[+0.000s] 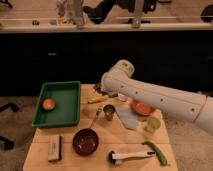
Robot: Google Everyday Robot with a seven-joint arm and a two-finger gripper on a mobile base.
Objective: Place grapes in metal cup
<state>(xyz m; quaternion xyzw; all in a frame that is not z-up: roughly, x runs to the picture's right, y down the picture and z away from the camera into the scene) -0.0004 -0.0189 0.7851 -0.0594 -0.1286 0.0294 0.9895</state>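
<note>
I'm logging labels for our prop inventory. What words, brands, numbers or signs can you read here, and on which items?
None: no text, number or sign is legible anywhere.
White-and-black block at the near left of the table: no marking can be made out.
Tool, shut, at the far edge beyond the metal cup: no visible label.

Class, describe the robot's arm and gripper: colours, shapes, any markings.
The arm is a thick white tube ending in a rounded joint cap, with small dark dots along its side and a tan band near the right. The gripper is small and dark, just left of that cap, above the table's far edge.
</note>
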